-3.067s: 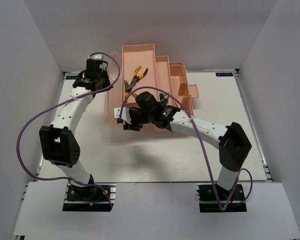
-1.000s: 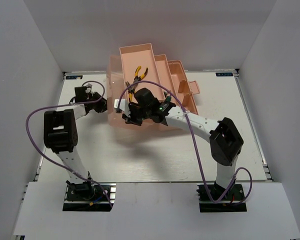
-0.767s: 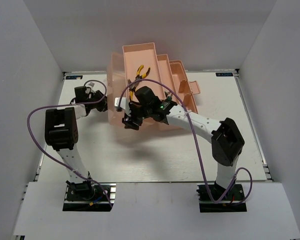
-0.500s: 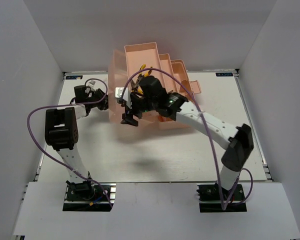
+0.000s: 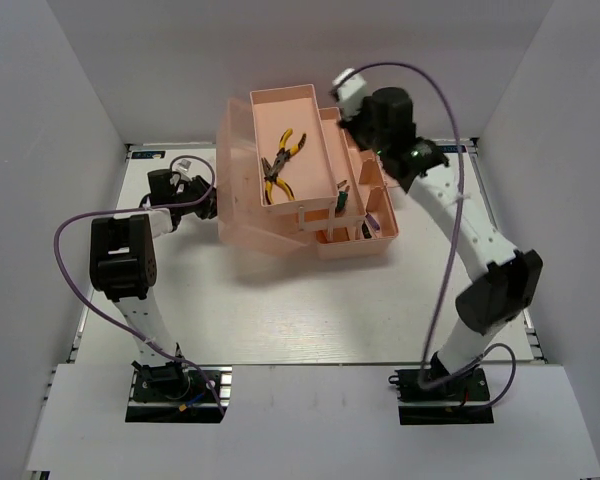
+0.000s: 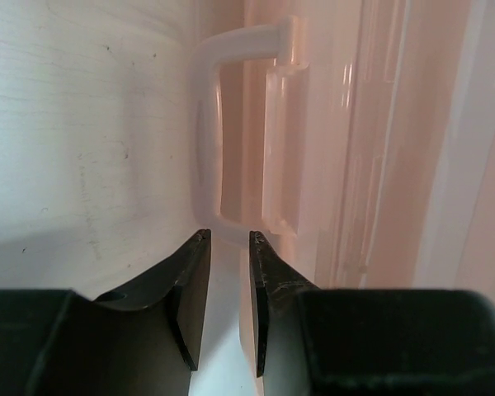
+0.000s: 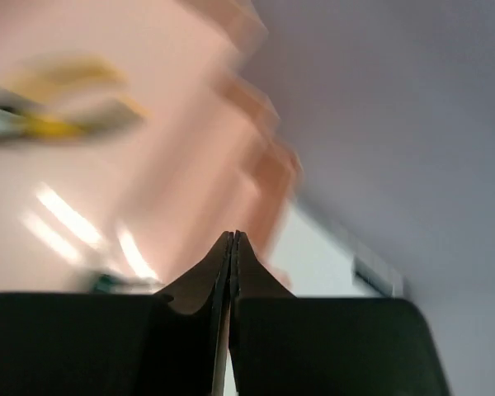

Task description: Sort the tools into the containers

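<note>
At the counter's far edge the toolbox (image 5: 270,232) sits open, pliers (image 5: 280,162) in its top tray (image 5: 265,125). Left end effector (image 6: 228,239), slightly apart, faces its handle (image 6: 205,148); right end effector (image 7: 233,236) is together, empty.

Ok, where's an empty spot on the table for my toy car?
The big bare patch is the front of the table, between the toolbox and the two arm bases. There's also room right of the toolbox, though the right arm hangs over it. It's crowded on the left, where the left end effector sits at the lid handle.
</note>
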Motion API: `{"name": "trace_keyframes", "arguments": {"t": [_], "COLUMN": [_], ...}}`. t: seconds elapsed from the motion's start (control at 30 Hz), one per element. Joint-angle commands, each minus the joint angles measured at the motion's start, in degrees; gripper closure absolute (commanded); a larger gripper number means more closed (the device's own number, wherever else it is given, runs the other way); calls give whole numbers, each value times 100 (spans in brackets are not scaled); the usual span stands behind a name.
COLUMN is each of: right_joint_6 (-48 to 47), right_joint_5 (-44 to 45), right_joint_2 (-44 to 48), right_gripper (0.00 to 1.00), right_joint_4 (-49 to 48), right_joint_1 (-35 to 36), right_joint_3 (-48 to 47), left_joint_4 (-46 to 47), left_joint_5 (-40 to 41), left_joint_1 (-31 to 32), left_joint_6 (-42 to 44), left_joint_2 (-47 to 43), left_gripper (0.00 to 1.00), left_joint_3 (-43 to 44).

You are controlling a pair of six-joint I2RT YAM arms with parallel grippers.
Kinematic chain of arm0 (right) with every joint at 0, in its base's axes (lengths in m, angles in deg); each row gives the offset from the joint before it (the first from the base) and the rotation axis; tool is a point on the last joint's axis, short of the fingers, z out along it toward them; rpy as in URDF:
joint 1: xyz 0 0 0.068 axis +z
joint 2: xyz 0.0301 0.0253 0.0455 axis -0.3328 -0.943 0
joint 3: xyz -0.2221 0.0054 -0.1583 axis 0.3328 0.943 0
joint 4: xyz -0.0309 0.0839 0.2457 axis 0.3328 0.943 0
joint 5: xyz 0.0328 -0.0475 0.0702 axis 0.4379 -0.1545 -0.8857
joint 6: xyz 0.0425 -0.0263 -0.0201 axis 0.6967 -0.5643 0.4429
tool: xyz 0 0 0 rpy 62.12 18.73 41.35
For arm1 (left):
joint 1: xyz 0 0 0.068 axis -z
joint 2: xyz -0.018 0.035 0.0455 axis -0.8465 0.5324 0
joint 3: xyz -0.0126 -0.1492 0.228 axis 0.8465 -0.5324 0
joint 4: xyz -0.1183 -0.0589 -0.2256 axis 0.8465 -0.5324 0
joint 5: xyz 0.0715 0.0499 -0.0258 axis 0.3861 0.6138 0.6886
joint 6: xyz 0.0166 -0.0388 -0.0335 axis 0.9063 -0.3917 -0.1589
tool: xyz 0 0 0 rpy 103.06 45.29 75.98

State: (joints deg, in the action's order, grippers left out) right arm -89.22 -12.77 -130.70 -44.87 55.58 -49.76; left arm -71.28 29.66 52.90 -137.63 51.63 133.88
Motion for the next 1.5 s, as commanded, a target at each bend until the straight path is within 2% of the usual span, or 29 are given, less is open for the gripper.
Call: {"name": "trace_keyframes", "arguments": {"t": [0.0, 0.03, 0.17, 0.2, 0.23, 0.37, 0.47, 0.67, 0.9, 1.23, 1.4, 1.47], "right_joint_6": [1015, 1129, 1359, 1376, 1333, 1069, 1078, 1236, 1341, 1605, 1710, 1833], "right_joint_5": [1077, 963, 49, -622, -838, -1726, -2744, -3844, -4101, -4022, -3715, -3197], "right_joint_2": [-703, -775, -1206, -1346, -1486, -2067, -2182, -2296, -2375, -2305, -2174, -1990], "right_gripper": [100, 100, 100, 100, 100, 98, 98, 93, 93, 93, 93, 93], "right_joint_4": [1511, 1643, 2459, 2532, 2576, 3356, 3568, 3587, 3526, 3306, 3166, 3026], "right_joint_1": [-1283, -1746, -2321, -2392, -2549, -2682, -2735, -2709, -2718, -2744, -2761, -2805], "right_joint_3": [-202, -142, 131, 158, 158, -158, -185, -123, -176, 35, 175, 254], "left_joint_4": [184, 184, -44, -106, -106, -168, -168, -229, -361, -476, -528, -528], "left_joint_5": [-330, -330, -330, -330, -330, -382, -382, -558, -664, -664, -602, -602], "left_joint_1": [97, 97, 97, 97, 97, 158, 211, 527, 1107, 2162, 2514, 2514], "left_joint_6": [-114, -114, -62, -62, -62, -9, -9, -62, -62, -176, -176, -176], "left_joint_2": [-177, -238, -291, -292, -292, -414, -467, -406, -222, 174, 411, 412], "left_gripper": [64, 64, 64, 64, 64, 63, 63, 62, 60, 60, 60, 60], "left_joint_3": [377, 377, 614, 693, 694, 904, 957, 1361, 2003, 2240, 2241, 2241]}}
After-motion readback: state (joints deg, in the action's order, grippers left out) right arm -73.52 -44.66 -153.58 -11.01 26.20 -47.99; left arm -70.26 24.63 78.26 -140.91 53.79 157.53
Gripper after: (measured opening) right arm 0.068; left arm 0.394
